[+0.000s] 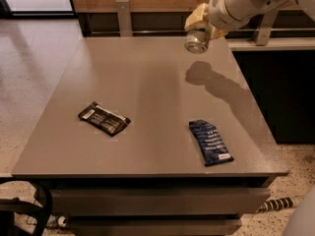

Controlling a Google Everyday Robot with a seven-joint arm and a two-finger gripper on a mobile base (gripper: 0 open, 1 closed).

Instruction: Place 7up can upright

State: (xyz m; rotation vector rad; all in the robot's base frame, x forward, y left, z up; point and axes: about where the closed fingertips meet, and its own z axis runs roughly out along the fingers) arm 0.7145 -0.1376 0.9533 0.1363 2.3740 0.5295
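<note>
The 7up can [196,42] hangs in the air above the far right part of the grey table [147,82], tilted with its silver end facing me. My gripper [201,24] is shut on the can from above, with a pale yellow finger [194,17] on its left side. The white arm reaches in from the upper right. The can's shadow lies on the tabletop below and in front of it.
A flat black packet [104,118] lies on the table at the left middle. A flat blue packet [210,141] lies near the front right edge. A wooden wall and a rail with metal posts [123,16] run behind the table.
</note>
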